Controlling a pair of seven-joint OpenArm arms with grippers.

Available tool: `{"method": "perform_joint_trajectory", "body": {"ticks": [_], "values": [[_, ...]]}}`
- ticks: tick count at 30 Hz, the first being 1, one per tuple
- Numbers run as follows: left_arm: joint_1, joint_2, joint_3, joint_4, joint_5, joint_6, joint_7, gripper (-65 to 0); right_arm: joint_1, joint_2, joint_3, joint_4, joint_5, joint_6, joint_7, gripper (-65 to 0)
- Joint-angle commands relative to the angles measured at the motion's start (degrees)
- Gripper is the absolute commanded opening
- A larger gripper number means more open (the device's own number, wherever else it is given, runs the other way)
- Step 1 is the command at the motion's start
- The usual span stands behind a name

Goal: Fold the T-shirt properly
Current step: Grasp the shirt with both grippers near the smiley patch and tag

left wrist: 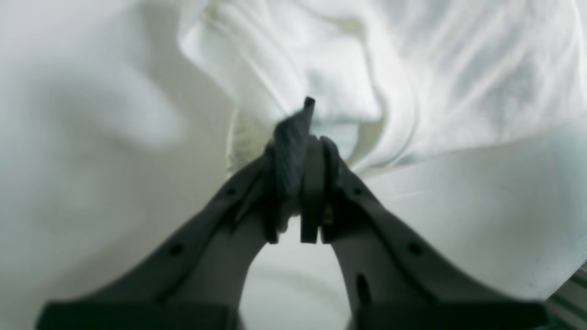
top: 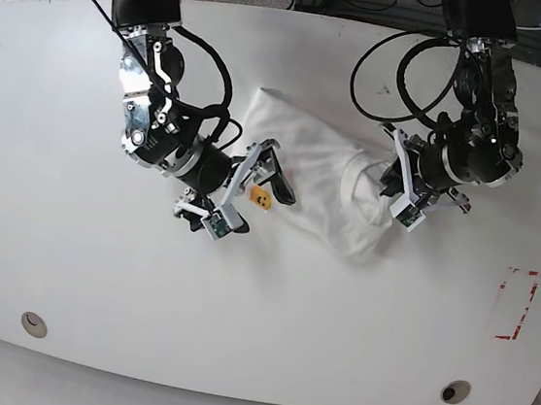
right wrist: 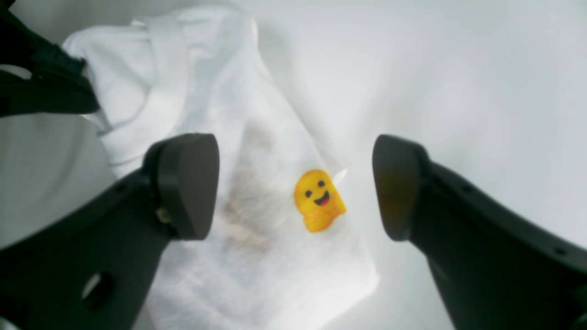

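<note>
Now the left end effector pinches the T-shirt

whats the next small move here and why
Probably the right gripper should lower and close on the T-shirt edge by the yellow smiley print. Its jaws stand wide open above that cloth, gripping nothing, while the left gripper is already shut on bunched fabric at the other end, so a second hold seems needed to fold.
</note>
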Motion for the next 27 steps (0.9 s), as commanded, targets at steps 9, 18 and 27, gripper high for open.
{"method": "perform_joint_trajectory", "body": {"ticks": [9, 18, 27], "values": [[1.0, -1.2, -0.2, 0.7, -0.6, -0.1, -0.6, -59.4, 1.1, 0.2, 0.1, 0.8, 0.8, 0.3, 1.5, -16.2], [2.3, -2.7, -0.2, 0.8, -0.5, -0.1, -0.6, -51.0, 1.0, 0.2, 0.0, 1.2, 0.9, 0.3, 1.4, -16.2], [1.9, -3.6, -1.2, 1.3, -0.6, -0.1, -0.6, -32.2, 0.5, 0.2, 0.0, 2.8, 0.9, 0.3, 1.3, -16.2]]}}
